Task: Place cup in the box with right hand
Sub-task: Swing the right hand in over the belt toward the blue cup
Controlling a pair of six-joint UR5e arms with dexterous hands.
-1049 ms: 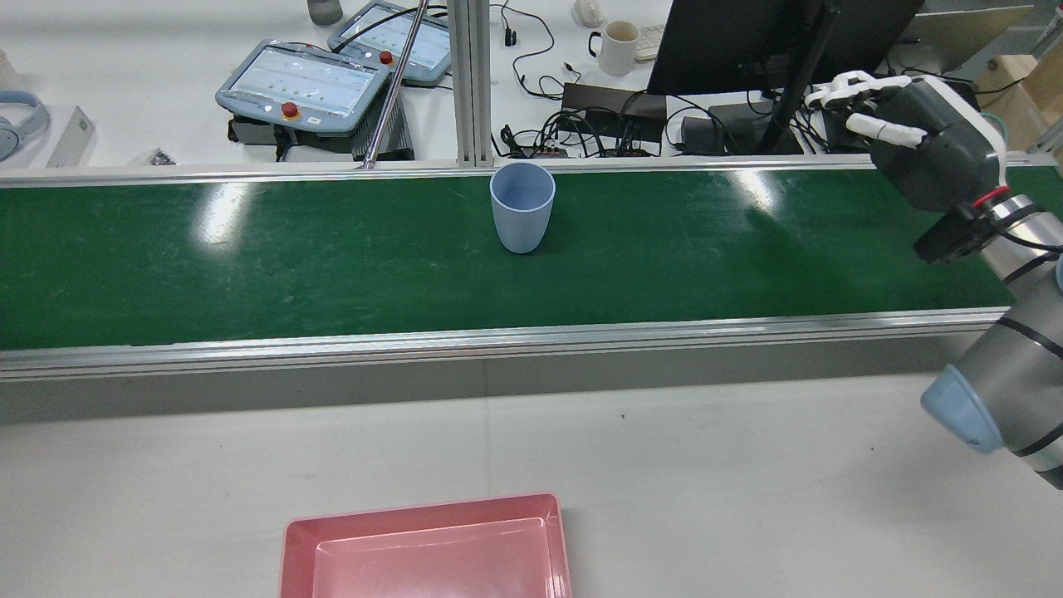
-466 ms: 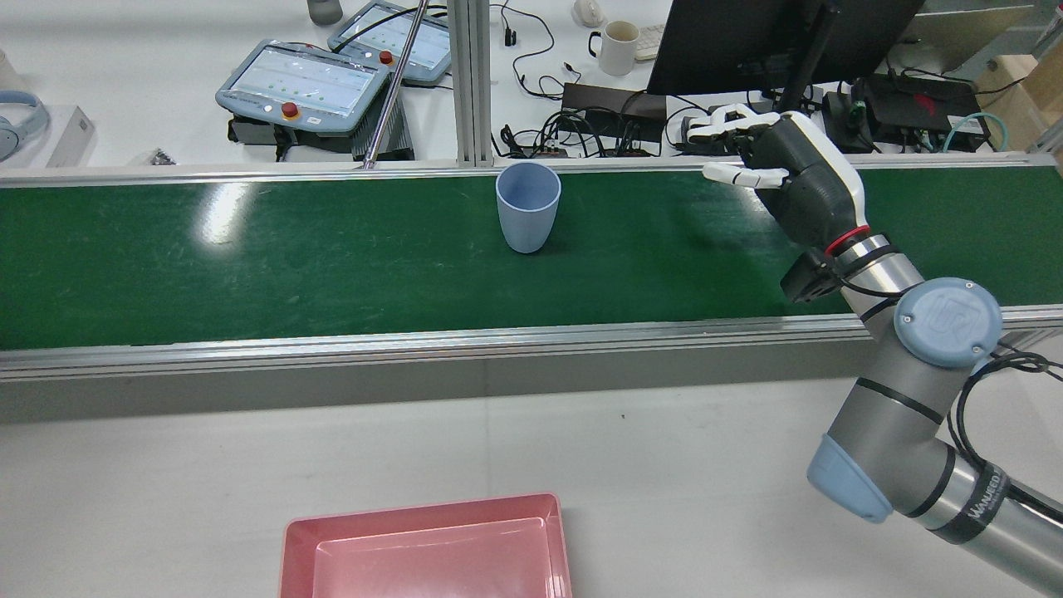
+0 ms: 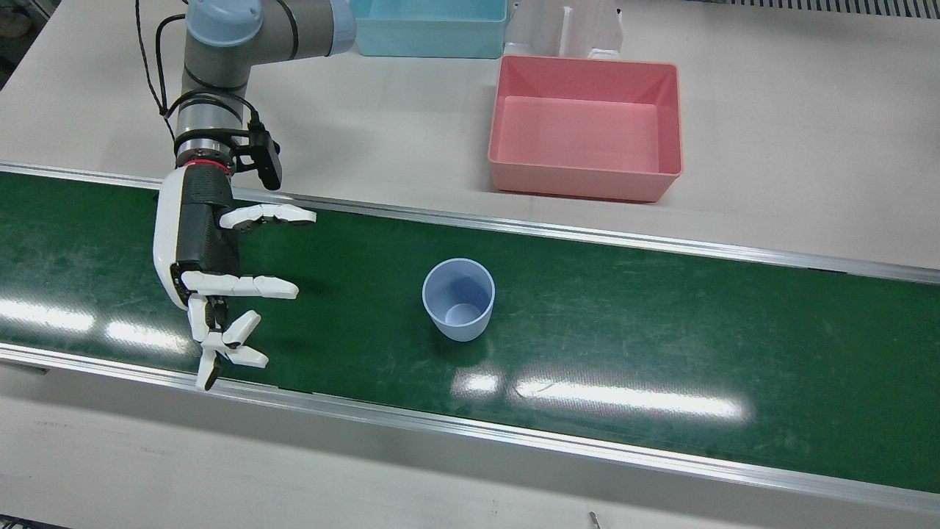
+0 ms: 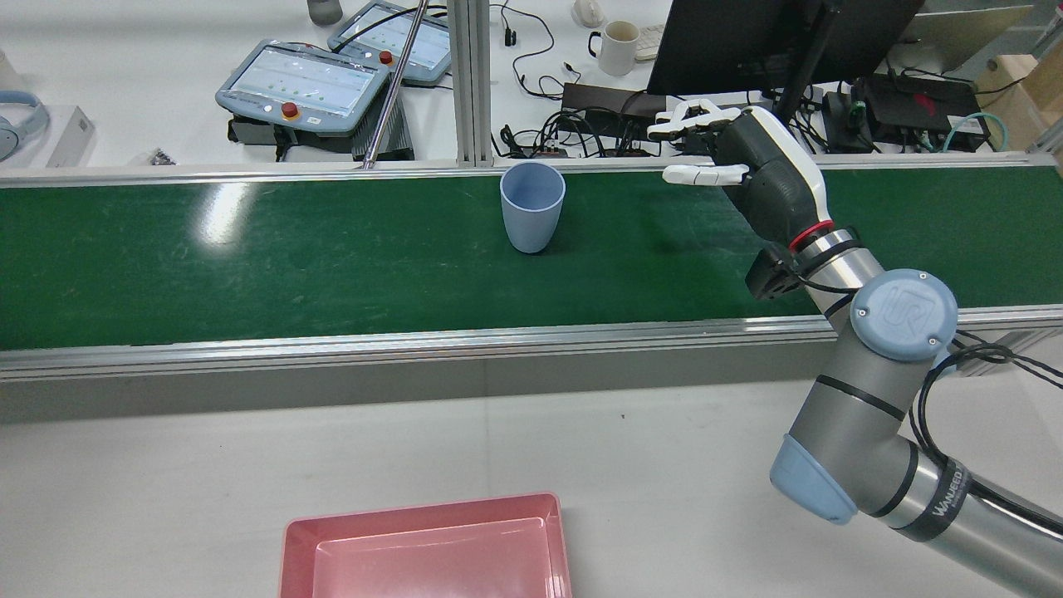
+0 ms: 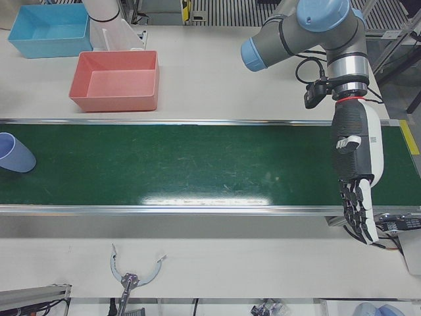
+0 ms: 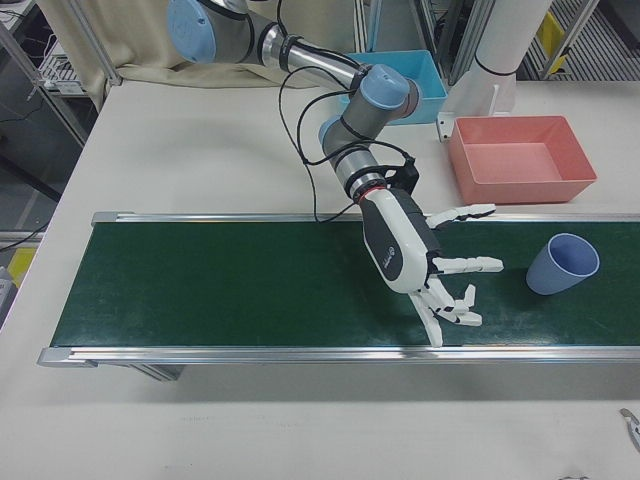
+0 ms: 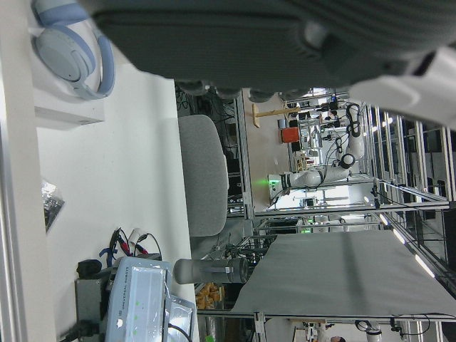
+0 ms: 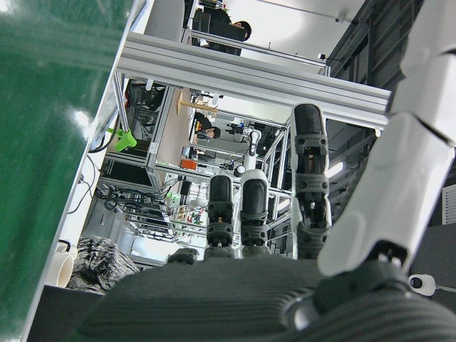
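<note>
In the rear view, nearest the camera, a shallow pink plastic box [image 4: 428, 548] sits on the pale grey table [image 4: 208, 490], its near side cut off by the bottom edge. To the right, the grey arm with light blue joint caps [image 4: 864, 390] reaches forward over the long green conveyor belt [image 4: 249, 257]. Its right hand [image 4: 751, 178], black-palmed with white fingers [image 4: 698, 174], hangs above the belt's far side, spread wide and holding nothing. The pale blue plastic cup [image 4: 532, 206] stands upright on the belt midway between its rails, well apart from that hand, mouth up.

The front view shows the same hand [image 3: 202, 257] beside the cup [image 3: 458, 298] with bare belt between them (its fingertips point towards the cup).

The left hand [image 5: 355, 178] appears only in the left-front view, stretched flat over the belt's end, fingers straight and slightly apart, empty. The cup [image 5: 14, 153] is cut off at that view's left edge. Both hand cameras show mostly blurred dark palm and distant workshop clutter.
</note>
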